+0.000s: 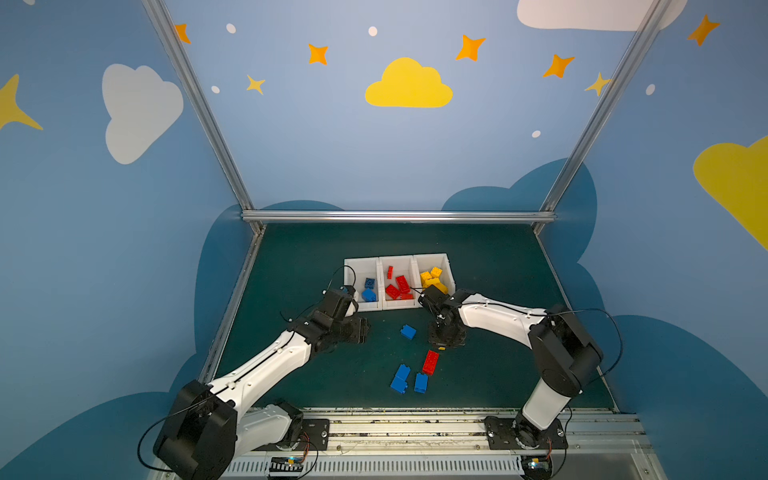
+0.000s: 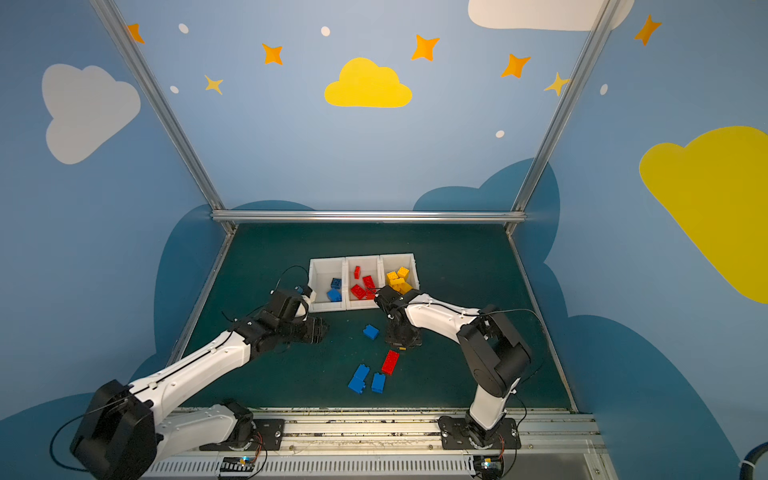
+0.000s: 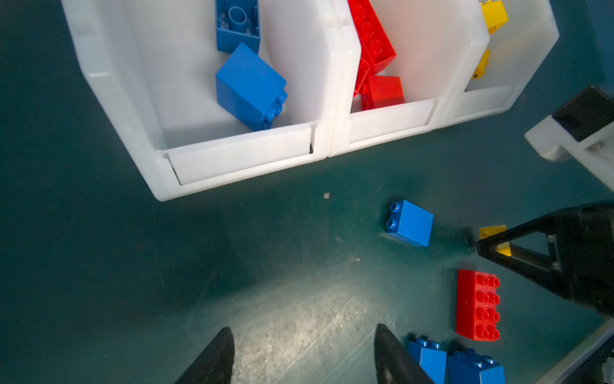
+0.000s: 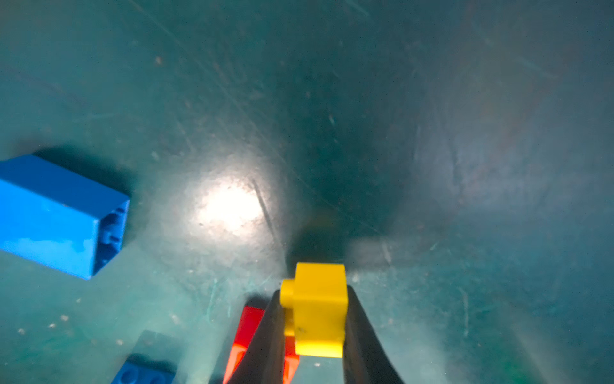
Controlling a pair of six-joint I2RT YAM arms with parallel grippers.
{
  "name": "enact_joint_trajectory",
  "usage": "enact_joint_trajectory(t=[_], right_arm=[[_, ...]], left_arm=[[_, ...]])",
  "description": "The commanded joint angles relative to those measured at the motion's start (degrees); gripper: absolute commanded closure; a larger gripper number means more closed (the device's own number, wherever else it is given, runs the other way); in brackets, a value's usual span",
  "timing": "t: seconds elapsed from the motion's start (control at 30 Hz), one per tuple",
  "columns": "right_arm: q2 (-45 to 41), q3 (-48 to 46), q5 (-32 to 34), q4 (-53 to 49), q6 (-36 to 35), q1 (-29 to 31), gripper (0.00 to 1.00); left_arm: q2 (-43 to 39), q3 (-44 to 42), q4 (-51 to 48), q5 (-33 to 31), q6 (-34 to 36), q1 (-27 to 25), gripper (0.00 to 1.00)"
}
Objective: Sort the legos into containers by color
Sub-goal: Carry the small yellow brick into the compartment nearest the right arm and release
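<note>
1. Farthest in front of the containers (image 1: pixel 398 306), two blue legos (image 1: pixel 401 378) and a red oblong lego (image 1: pixel 430 361) lay on the tabletop (image 1: pixel 498 353).
2. Closer in, my right gripper (image 4: pixel 314 291) was clamped on a yellow lego (image 4: pixel 319 316), beside a lone blue lego (image 1: pixel 408 331).
3. My left gripper (image 3: pixel 303 327) hung before the containers' left end, jaws apart, empty.
4. Inside them: blue left, red middle, yellow right.

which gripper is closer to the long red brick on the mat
Right. The right gripper, shut on a yellow brick, is just beyond the far end of the red brick; the left gripper is farther off to its left.
</note>
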Motion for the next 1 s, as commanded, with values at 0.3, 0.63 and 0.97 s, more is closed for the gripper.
enact_joint_trajectory(t=[0.3,0.63,0.97], right_arm=[[3.24,23.23,2.52,-8.63,-14.78,-6.88,0.81],[20.81,48.91,0.42,-13.54,-22.18,-15.28,0.8],[26.77,58.42,-1.27,-16.3,-22.39,-17.38,0.43]], left_arm=[[-10.27,-5.04,-2.52,-0.87,-3.99,0.14,0.33],[-14.94,-7.64,-3.98,-0.42,-5.88,-1.05,0.33],[-14.71,-8.88,-3.58,-0.94,-6.88,-5.85,0.32]])
